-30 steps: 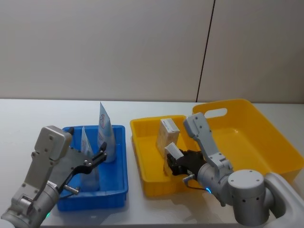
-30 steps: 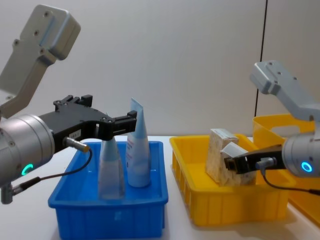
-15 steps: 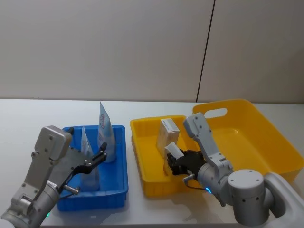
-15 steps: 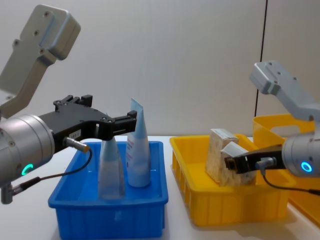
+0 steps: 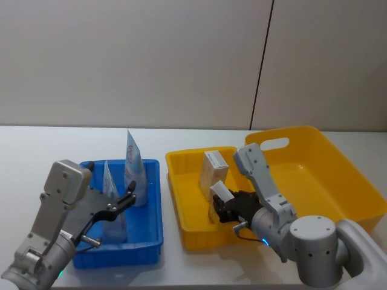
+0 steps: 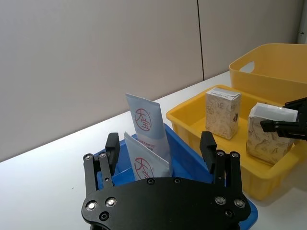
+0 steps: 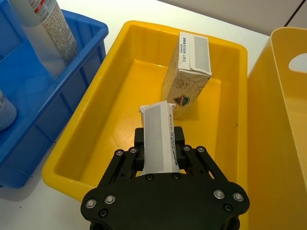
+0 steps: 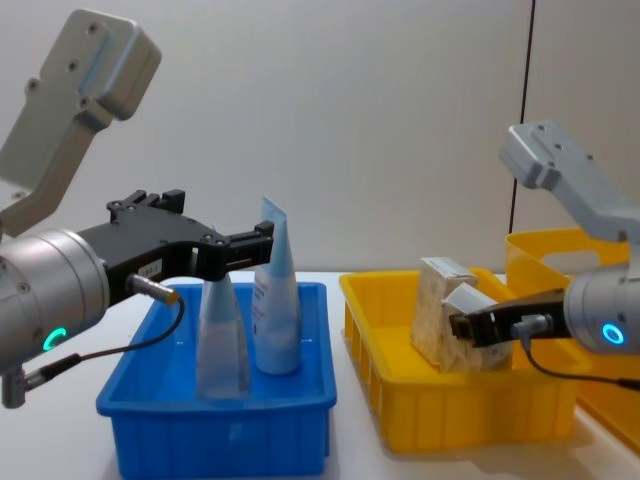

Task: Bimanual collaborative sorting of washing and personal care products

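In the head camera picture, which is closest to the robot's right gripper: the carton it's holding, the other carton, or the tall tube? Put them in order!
Starting from the right gripper:
1. the held carton, clamped right in it.
2. the standing carton, just behind, in the small yellow tray.
3. the tall tube, away to the left in the blue tray.

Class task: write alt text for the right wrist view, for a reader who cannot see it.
The right gripper is shut on a beige marbled carton, held in the small yellow tray near a second carton standing upright. Beside it, a blue tray holds a pale tube.
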Tool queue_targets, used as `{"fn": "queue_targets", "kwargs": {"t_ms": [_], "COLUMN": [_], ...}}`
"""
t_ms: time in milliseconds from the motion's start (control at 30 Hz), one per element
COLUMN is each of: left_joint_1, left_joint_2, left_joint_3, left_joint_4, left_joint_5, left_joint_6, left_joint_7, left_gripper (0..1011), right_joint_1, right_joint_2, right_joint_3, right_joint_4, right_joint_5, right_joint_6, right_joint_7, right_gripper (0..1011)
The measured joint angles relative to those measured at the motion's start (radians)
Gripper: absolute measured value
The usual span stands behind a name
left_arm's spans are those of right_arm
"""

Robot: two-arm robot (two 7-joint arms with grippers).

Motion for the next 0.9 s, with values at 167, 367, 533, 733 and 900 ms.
{"fn": "queue_targets", "kwargs": {"t_ms": [167, 367, 533, 733, 900], "left_joint_1": [0.0, 0.0, 0.0, 0.0, 0.0], "left_joint_2": [0.0, 0.0, 0.0, 0.0, 0.0], "left_joint_3": [0.0, 0.0, 0.0, 0.0, 0.0], "left_joint_4": [0.0, 0.0, 0.0, 0.0, 0.0], "left_joint_5": [0.0, 0.0, 0.0, 0.0, 0.0], "left_joint_6": [0.0, 0.0, 0.0, 0.0, 0.0], "left_joint_7": [0.0, 0.0, 0.0, 0.0, 0.0], "left_gripper": [1001, 1001, 1001, 1001, 1001], "right_joint_1": [0.0, 0.0, 0.0, 0.0, 0.0], "right_joint_2": [0.0, 0.0, 0.0, 0.0, 0.0], "right_joint_3": [0.0, 0.0, 0.0, 0.0, 0.0], "right_joint_4": [0.0, 0.0, 0.0, 0.0, 0.0], "right_joint_5": [0.0, 0.0, 0.0, 0.0, 0.0], "right_joint_6": [0.0, 0.0, 0.0, 0.0, 0.0], "right_joint_7": [0.0, 0.0, 0.0, 0.0, 0.0], "right_gripper": [308, 308, 308, 308, 308]}}
